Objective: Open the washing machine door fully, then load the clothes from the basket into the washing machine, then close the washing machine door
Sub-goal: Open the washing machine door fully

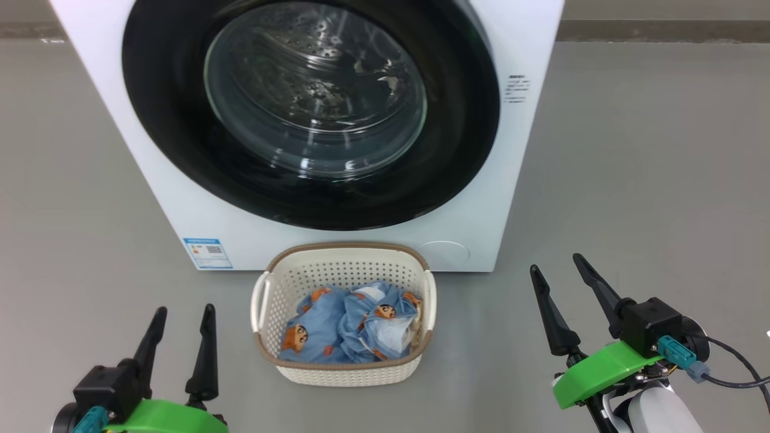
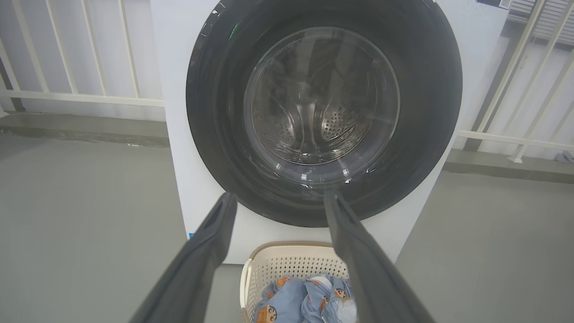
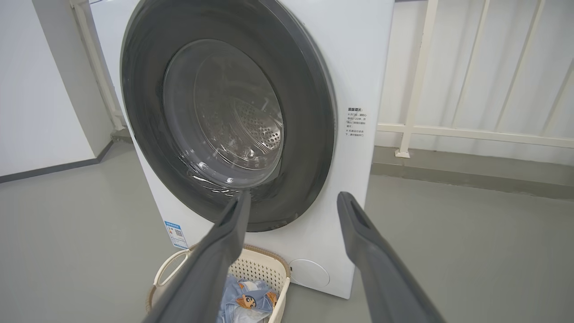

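Black and glossy, the washing machine door (image 1: 310, 108) looks shut flush against the washing machine (image 1: 523, 150), as far as I can judge. On the floor (image 1: 631, 180) just before it I see the basket (image 1: 343, 270) with the clothes (image 1: 349, 325) bunched inside. My left claw (image 1: 185, 308) and right claw (image 1: 554, 262) hover spread apart, holding nothing.

The smooth grey floor (image 1: 631, 180) carries a big white front-loading washing machine (image 1: 252, 237) at twelve o'clock. A small cream perforated plastic basket (image 1: 343, 374) with a brown rim stands at the machine's six o'clock, just beside its base.
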